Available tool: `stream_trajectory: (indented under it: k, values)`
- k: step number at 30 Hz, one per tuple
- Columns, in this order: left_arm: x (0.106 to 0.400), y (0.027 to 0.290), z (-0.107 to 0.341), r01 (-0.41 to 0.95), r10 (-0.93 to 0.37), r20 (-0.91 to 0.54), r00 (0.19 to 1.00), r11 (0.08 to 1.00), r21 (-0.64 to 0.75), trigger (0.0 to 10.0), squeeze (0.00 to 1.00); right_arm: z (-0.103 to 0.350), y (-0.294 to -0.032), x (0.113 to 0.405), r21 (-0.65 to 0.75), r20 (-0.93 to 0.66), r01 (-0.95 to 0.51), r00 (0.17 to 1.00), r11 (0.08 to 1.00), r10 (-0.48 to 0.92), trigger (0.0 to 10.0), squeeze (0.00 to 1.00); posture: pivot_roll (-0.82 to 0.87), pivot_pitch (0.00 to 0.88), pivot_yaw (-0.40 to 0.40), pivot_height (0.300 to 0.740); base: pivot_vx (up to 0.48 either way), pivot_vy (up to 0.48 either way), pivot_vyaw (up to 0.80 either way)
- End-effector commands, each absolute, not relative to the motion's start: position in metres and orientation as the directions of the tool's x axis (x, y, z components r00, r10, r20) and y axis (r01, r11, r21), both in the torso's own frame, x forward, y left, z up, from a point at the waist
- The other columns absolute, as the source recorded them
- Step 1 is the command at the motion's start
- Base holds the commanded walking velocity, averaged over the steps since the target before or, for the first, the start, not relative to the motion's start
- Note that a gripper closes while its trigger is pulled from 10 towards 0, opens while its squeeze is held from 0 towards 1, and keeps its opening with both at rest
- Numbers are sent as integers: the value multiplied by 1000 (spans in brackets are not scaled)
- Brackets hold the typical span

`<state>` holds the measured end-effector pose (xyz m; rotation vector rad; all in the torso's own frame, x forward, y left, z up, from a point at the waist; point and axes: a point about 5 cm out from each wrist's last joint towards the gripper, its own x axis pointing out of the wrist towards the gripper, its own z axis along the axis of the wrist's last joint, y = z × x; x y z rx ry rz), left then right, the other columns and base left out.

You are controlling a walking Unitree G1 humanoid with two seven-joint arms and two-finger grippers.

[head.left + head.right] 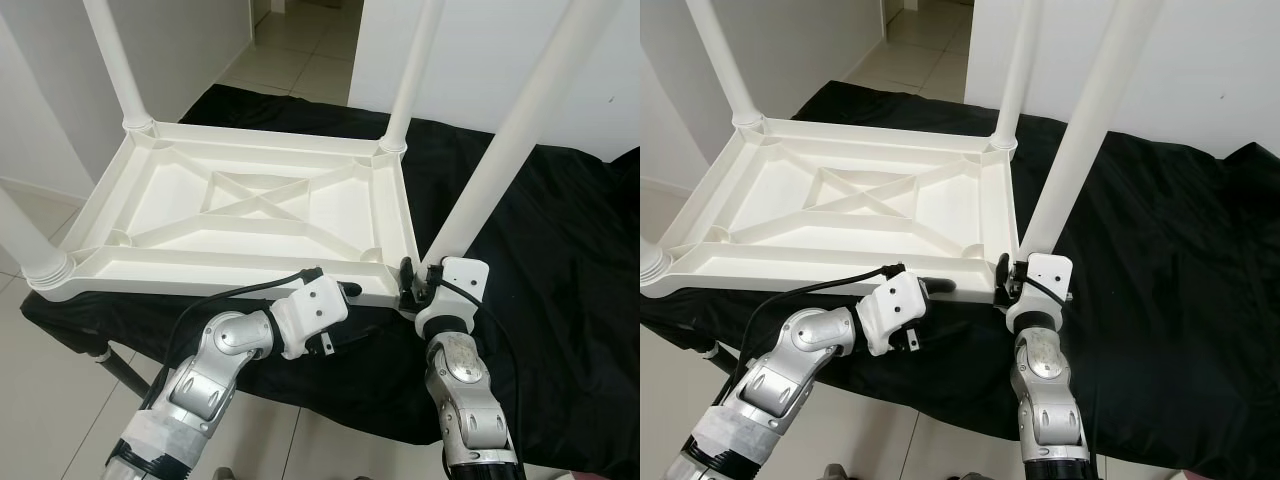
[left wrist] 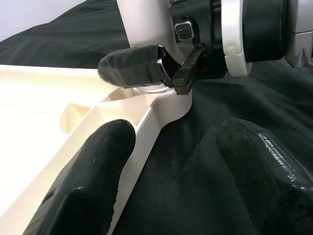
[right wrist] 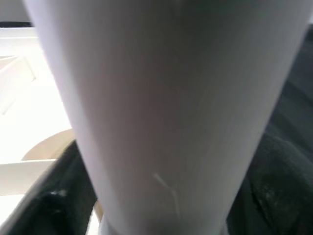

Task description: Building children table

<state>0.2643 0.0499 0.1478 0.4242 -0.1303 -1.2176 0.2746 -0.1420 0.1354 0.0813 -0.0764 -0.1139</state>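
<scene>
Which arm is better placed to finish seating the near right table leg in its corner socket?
Right. The right gripper is shut on the leg just above the socket, while the left gripper, jaws open, only straddles the tabletop's near rim.

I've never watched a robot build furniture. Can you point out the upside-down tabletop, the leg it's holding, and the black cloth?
tabletop (image 1: 250,205): left eye view, ribbed underside, at the crossed ribs.
leg (image 1: 505,140): left eye view, middle of the white shaft above the right gripper (image 1: 420,285).
black cloth (image 1: 560,260): left eye view, bare stretch right of the leg.
</scene>
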Motion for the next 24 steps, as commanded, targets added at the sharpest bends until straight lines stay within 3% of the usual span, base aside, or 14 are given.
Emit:
stream_trajectory:
  k: [1,2,7,8,9,10,15,17,24]
  values:
    - [266,49,146,861,-909,-117,399,328,389,10000,0,134,-142,274,110,65,106,991,988,-113,10000,1000,7,90,-58,740,0,0,0]
    - [266,48,146,859,-908,-113,403,332,389,10000,0,137,-150,273,120,103,34,994,992,-46,10000,1000,6,89,-61,740,0,0,0]
    - [266,48,146,859,-908,-111,404,334,388,10000,0,139,-160,273,108,130,-14,991,994,0,10000,1000,5,89,-64,740,0,0,0]
    - [266,48,146,858,-908,-110,405,335,388,10000,0,141,-167,273,85,146,-52,988,995,39,10000,667,3,88,-62,740,0,0,0]
    - [266,48,146,858,-908,-110,405,335,388,10000,0,141,-167,273,85,146,-52,988,995,39,10000,667,3,88,-62,740,0,0,0]
    - [266,48,146,858,-908,-110,405,336,388,10000,0,141,-171,274,65,151,-76,986,995,65,10000,0,4,89,-61,740,0,0,0]
    - [265,48,146,859,-908,-112,403,333,388,10000,0,144,-177,274,2,169,-220,962,976,216,10000,0,6,88,-57,740,0,0,0]
    - [265,48,146,859,-908,-112,403,333,388,10000,0,144,-177,274,2,169,-220,962,976,216,10000,0,6,88,-57,740,0,0,0]
    - [264,50,146,862,-910,-119,397,326,389,10000,0,147,-179,274,-59,152,-467,869,882,470,10000,0,9,82,-51,740,0,0,0]
